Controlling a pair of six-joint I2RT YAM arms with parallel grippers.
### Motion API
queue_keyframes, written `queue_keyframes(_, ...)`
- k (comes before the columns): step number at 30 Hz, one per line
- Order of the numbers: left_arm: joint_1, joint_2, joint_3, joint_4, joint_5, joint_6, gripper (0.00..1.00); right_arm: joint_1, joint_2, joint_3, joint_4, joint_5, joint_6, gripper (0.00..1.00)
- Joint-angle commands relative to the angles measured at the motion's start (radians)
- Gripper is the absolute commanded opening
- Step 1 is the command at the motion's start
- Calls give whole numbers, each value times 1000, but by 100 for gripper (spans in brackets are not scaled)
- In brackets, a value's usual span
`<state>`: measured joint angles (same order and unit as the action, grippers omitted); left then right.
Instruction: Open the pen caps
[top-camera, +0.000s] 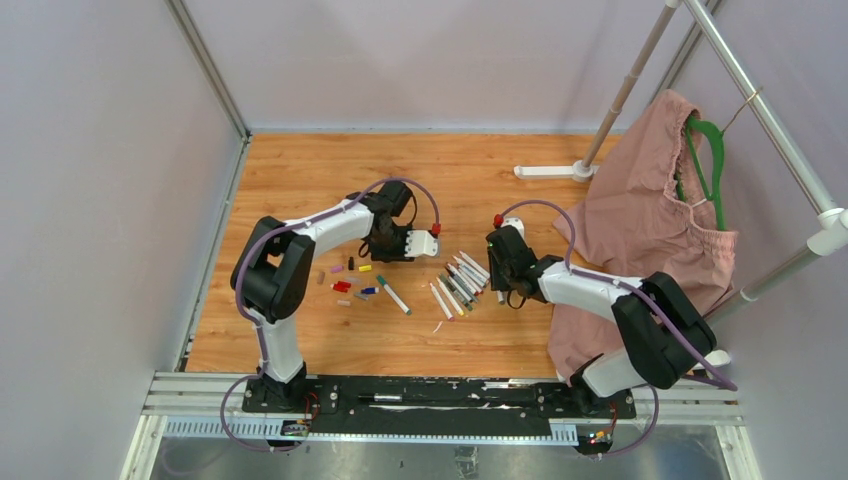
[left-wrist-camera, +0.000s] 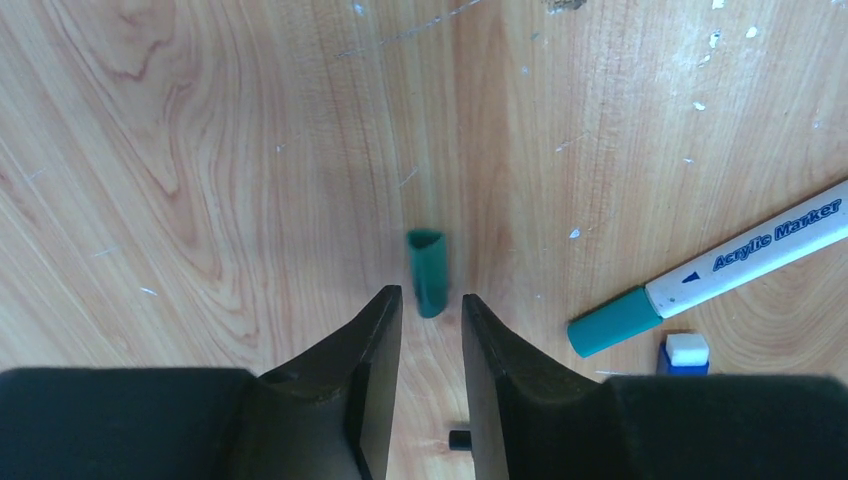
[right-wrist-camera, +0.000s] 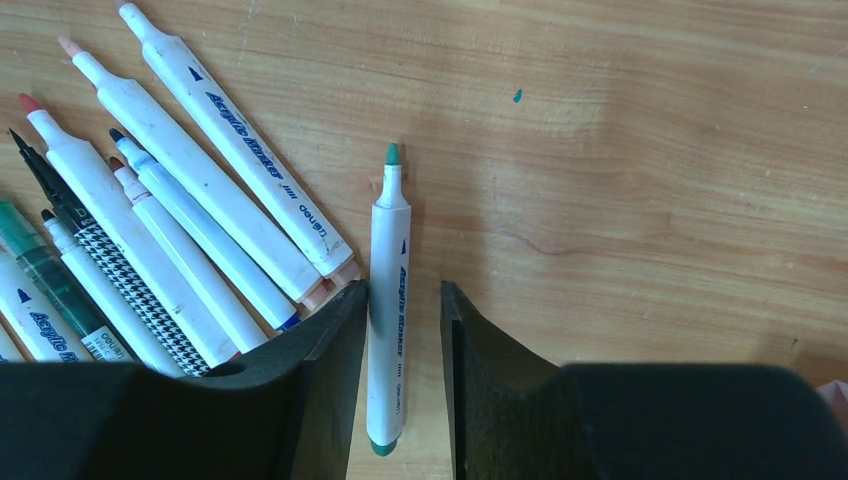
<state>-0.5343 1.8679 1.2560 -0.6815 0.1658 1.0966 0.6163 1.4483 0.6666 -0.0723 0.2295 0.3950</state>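
The fan of white markers (right-wrist-camera: 180, 200) served as the landmark. Left of it, the left tool (left-wrist-camera: 430, 295) stood over the bench (left-wrist-camera: 200, 150) with its jaws a little apart and nothing in them. The green cap (left-wrist-camera: 427, 262) lay loose on the wood just off its tips. At the fan's right edge, the right tool (right-wrist-camera: 403, 287) straddled a green-tipped marker (right-wrist-camera: 388, 230), with its jaws parted and a gap showing on one side (no grip that I could see). This looked like the letting-go after one pull. Both tools would do best to rise straight up, so that the cap was not flicked and the barrel did not roll into the fan. A teal-ended marker (left-wrist-camera: 740, 250) near the loose cap seemed the likely next pen. The barrels read "Acrylic Marker"; the smaller print was unreadable.
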Motion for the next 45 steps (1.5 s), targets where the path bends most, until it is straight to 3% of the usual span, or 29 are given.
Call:
queue_keyframes(1, -9, -16, -17, 3, 27, 21, 35, -12, 0, -6, -96, -29, 2, 38)
queue_keyframes(11, 9, -75, 59, -79, 52, -12, 37, -12, -119, 50, -141, -91, -31, 39)
queue_keyframes(18, 168, -219, 230, -180, 168, -152, 49, 67, -154, 136, -157, -117, -69, 44)
queue_keyframes(22, 258, -367, 210, -181, 188, -200, 69, 191, -59, 219, -123, -127, -112, 45)
queue_keyframes(24, 282, -444, 185, -182, 189, -215, 96, 259, 27, 287, -113, -148, -130, 45)
queue_keyframes(25, 289, -482, 169, -182, 181, -221, 100, 292, 70, 322, -107, -158, -139, 45)
queue_keyframes(30, 296, -645, 79, -180, 91, -254, 100, 420, 296, 479, -86, -174, -184, 45)
queue_keyframes(36, 314, -747, 40, -181, -15, -305, 100, 453, 444, 572, -67, -204, -206, 45)
queue_keyframes(41, 344, -816, 11, -179, 33, -279, 100, 464, 498, 573, -60, -197, -203, 42)
queue_keyframes(45, 347, -798, 12, -181, 48, -316, 100, 473, 523, 549, -44, -164, -203, 31)
